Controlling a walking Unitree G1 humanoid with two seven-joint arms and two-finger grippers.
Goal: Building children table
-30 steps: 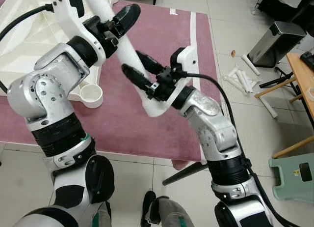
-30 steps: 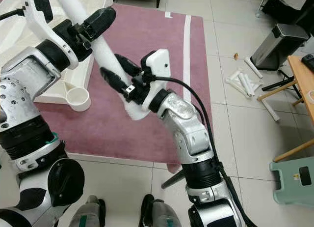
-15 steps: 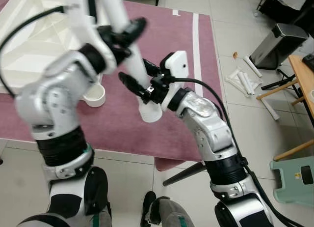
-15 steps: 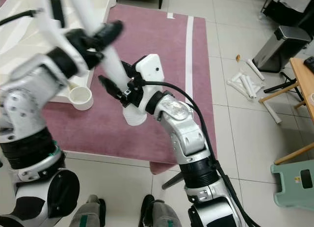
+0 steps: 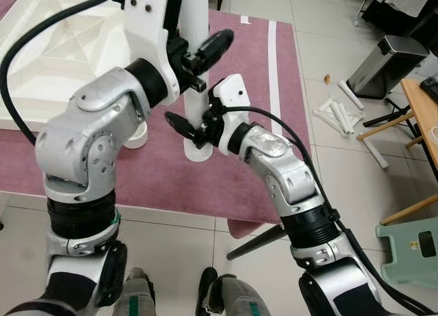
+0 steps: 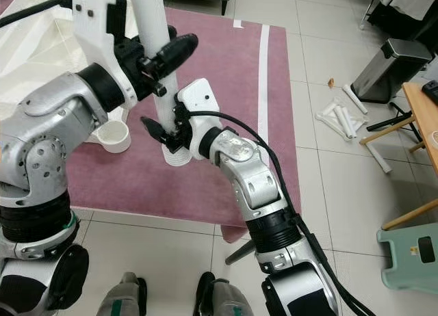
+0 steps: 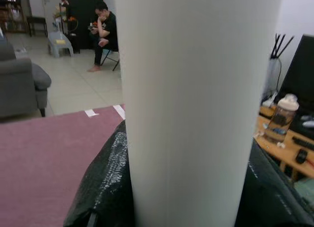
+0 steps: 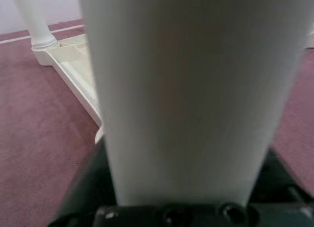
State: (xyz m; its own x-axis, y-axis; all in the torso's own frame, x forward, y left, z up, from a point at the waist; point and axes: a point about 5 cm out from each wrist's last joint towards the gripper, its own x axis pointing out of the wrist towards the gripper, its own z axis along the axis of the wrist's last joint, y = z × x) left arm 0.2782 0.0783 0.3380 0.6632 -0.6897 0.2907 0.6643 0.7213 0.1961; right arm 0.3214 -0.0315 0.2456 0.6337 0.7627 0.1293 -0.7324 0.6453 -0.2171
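A white table leg [image 5: 196, 70] stands nearly upright above a mauve rug [image 5: 253, 76], its ribbed lower end [image 6: 176, 156] close over the pile (whether it touches cannot be told), held by both of the robot's grippers. The left gripper [image 5: 198, 56] clamps the leg higher up, one long black finger [image 6: 174, 50] crossing its front, and in the left wrist view the dark pads [image 7: 105, 183] press against either side of the pale tube. The right gripper [image 5: 194, 129] closes on the leg just above the ribbed end, a black fingertip [image 6: 152, 128] jutting out past it; the right wrist view shows the tube seated deep between its fingers. Just beside the leg, on the robot's left, lies the upturned white tabletop [image 5: 61, 56], with an open round socket [image 6: 113, 135] at its near corner and another leg already fitted upright at a further corner [image 8: 37, 25]. Out on the tiled floor to the right lie several loose white tubes [image 5: 339, 107], near a grey bin [image 5: 387, 59] and a wooden table [image 5: 421, 111]; a pale green step stool [image 5: 410, 251] sits nearer. A seated person [image 7: 104, 33] appears in the background of the left wrist view
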